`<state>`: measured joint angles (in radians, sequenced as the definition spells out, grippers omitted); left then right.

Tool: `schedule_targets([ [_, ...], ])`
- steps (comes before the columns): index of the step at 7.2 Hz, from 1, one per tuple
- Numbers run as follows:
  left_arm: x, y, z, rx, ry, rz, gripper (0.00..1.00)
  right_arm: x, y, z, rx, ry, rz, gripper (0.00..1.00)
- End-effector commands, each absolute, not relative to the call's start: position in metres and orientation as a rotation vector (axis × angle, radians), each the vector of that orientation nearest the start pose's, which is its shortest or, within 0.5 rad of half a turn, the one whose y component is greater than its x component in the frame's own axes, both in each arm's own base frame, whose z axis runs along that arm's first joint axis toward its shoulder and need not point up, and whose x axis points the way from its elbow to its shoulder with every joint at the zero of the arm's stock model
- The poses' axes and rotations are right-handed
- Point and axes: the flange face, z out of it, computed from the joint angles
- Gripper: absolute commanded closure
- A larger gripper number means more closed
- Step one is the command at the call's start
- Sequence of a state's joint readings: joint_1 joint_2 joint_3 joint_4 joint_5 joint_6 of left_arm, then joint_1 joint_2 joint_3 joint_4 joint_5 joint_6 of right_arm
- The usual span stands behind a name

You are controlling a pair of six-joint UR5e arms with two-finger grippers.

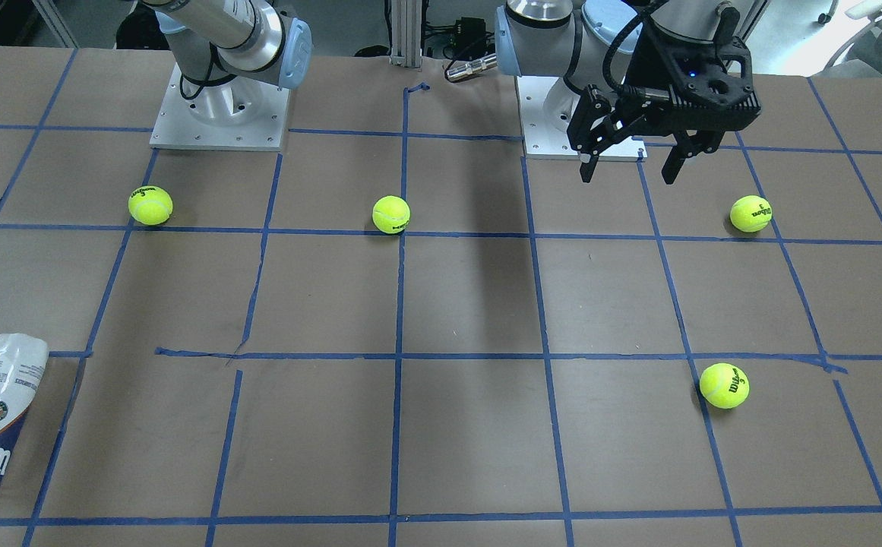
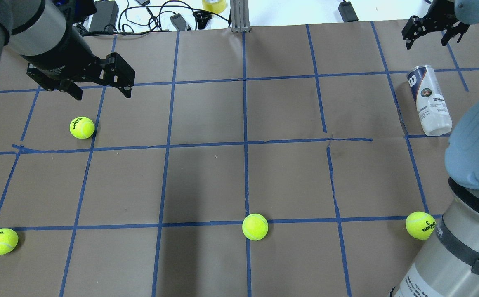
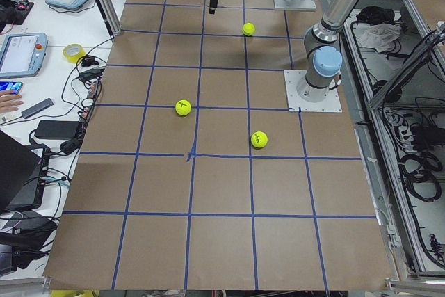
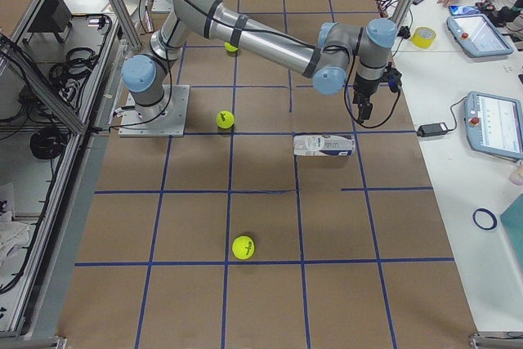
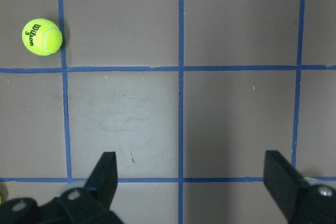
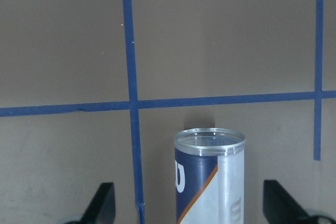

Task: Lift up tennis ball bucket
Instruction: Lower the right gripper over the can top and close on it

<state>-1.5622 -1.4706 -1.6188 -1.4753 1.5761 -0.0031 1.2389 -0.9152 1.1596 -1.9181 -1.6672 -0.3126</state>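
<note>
We are seeing the clear plastic cylindrical tennis ball bucket (image 2: 429,101), labelled white, navy and orange, lying on its side at the right end of the brown, blue-taped bench (image 2: 284,177). Our right pincer (image 2: 425,41) is hovering open over its navy end, touching nothing. Our left pincer (image 2: 103,94) is hanging open above bare table.

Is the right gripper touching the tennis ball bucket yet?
Apart. The right wrist view shows the right gripper open, its fingers wide on either side of the tennis ball bucket, with bare table showing in both gaps.
</note>
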Motion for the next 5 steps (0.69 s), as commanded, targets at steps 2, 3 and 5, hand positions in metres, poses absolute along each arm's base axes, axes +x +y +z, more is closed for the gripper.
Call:
schedule_targets([
  [2, -0.128, -0.462, 0.523, -0.022, 3.126, -0.238, 0.0, -0.153, -0.758, 0.259, 0.041, 3.261, -0.057, 0.0],
  [3, -0.129, -0.465, 0.521, -0.02, 3.129, -0.236, 0.0, -0.162, -0.757, 0.251, 0.035, 3.26, -0.037, 0.0],
  [5, -0.129, -0.464, 0.522, -0.02, 3.127, -0.24, 0.0, -0.174, -0.755, 0.224, 0.044, 3.243, 0.022, 0.0],
])
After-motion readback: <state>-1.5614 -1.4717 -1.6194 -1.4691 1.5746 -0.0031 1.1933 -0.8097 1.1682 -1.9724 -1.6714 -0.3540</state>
